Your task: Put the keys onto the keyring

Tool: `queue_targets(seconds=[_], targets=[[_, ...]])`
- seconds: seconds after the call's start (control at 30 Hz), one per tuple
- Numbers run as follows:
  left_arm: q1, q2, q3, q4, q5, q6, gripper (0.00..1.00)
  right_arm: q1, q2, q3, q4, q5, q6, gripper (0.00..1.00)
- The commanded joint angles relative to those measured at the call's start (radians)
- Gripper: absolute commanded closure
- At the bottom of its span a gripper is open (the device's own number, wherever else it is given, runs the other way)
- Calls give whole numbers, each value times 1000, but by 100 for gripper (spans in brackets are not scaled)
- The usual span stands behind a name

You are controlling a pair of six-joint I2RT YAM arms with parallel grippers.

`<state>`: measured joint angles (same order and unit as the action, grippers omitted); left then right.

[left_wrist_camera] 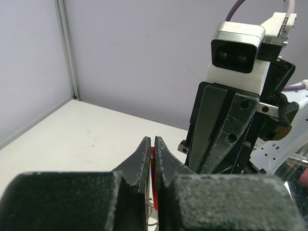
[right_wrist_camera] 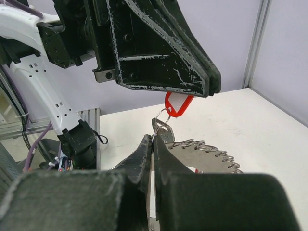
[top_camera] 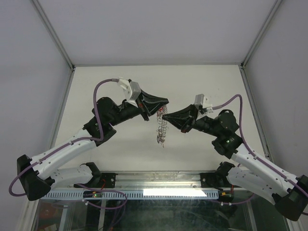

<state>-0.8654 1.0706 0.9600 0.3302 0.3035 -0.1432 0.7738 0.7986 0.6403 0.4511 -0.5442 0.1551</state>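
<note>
The keyring [top_camera: 161, 128] hangs in the air between my two grippers, with its silvery keys dangling below. In the right wrist view it shows as a long grey strip edged [right_wrist_camera: 208, 154] with wire rings, with a small wire loop and a red plastic tag [right_wrist_camera: 176, 104] on top. My left gripper [top_camera: 164, 103] is shut on that red tag [left_wrist_camera: 153, 161] from above. My right gripper [top_camera: 166, 116] is shut on the keyring's metal at the wire loop [right_wrist_camera: 153, 138]. A small red bit [right_wrist_camera: 197, 170] peeks from under the strip. No green-headed key shows.
The white table [top_camera: 120, 82] lies below, with grey walls on three sides and metal corner posts [top_camera: 65, 45]. The left gripper's body [right_wrist_camera: 159, 48] fills the top of the right wrist view. The right gripper and its camera [left_wrist_camera: 238, 48] stand close in the left wrist view.
</note>
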Motion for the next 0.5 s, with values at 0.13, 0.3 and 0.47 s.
queue_targets(seconds=[0.13,0.3,0.47], targets=[[7,-83,-10,57,-97,43,100,9,-57,34,99,-43,96,100],[8,-112,-32,54,-103,43,100,9,-67,45,105,-29,116,100],[7,-129,-51,63,-92,43,100,9,-78,52,106,-12,121,100]])
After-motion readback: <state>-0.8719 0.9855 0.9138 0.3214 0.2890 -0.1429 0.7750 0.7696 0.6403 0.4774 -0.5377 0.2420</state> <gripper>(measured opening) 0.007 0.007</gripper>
